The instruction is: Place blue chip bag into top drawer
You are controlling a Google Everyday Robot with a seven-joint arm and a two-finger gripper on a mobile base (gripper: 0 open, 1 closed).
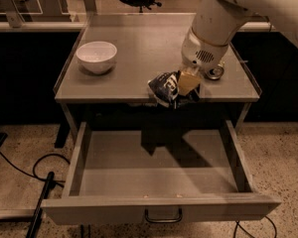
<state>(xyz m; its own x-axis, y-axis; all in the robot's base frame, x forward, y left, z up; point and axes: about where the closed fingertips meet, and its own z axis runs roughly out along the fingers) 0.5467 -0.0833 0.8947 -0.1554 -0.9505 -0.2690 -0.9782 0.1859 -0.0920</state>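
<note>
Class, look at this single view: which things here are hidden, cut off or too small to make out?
Camera view:
- Lettering on the blue chip bag, held by the gripper at the front edge of the table: too small to read.
- Can: mostly hidden behind the arm.
- Rear of the top drawer: covered by the table.
- Arm: cut off by the top and right edges.
</note>
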